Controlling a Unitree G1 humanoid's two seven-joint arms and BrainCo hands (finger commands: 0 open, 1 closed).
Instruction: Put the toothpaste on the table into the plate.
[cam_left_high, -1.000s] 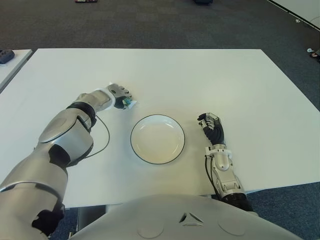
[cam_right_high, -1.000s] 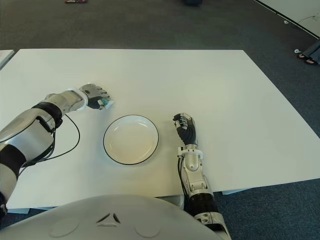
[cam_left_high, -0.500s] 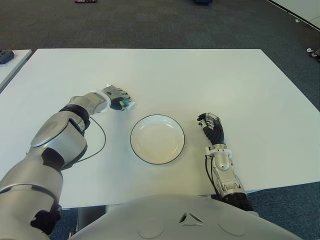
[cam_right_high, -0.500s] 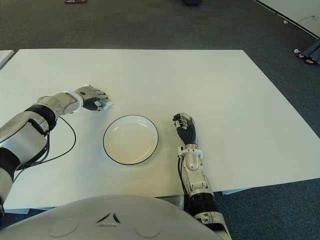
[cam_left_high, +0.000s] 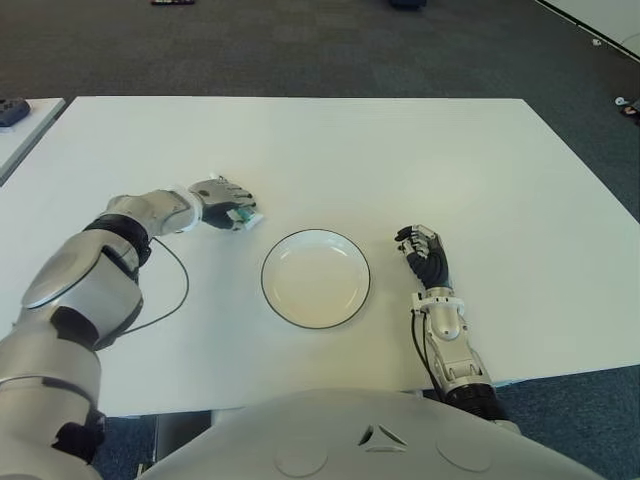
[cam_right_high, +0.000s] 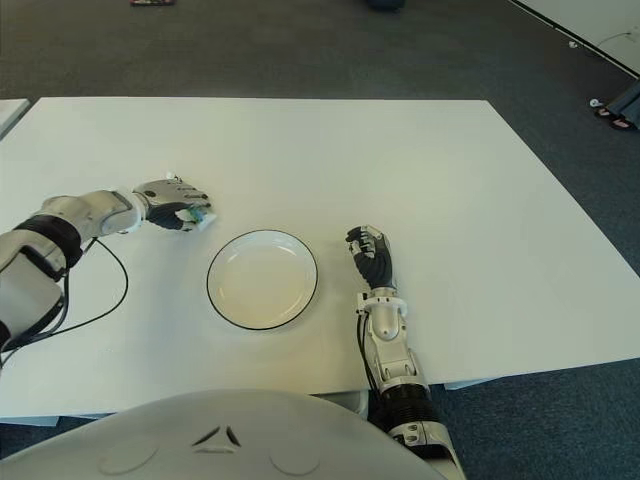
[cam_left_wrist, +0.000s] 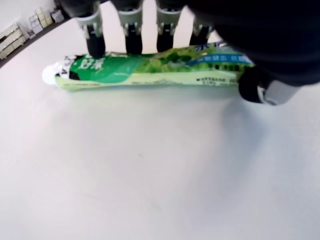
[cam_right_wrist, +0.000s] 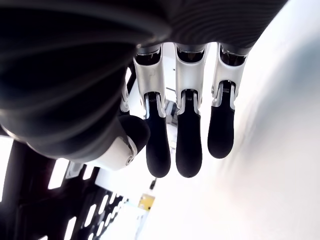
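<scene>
The green and white toothpaste tube lies flat on the white table, to the left of the plate. My left hand is curled over it: several fingertips press along one side and the thumb sits at the crimped end. In the left eye view only the tube's tip shows beyond the fingers. The white plate with a dark rim holds nothing. My right hand shows to the right of the plate, its fingers relaxed and holding nothing.
A thin black cable loops on the table beside my left forearm. A second white table stands at the far left. Dark carpet surrounds the table on all sides.
My left hand has slid a little to the left and nearer to me, taking the toothpaste along. My left elbow has swung outward. The right hand has not moved.
</scene>
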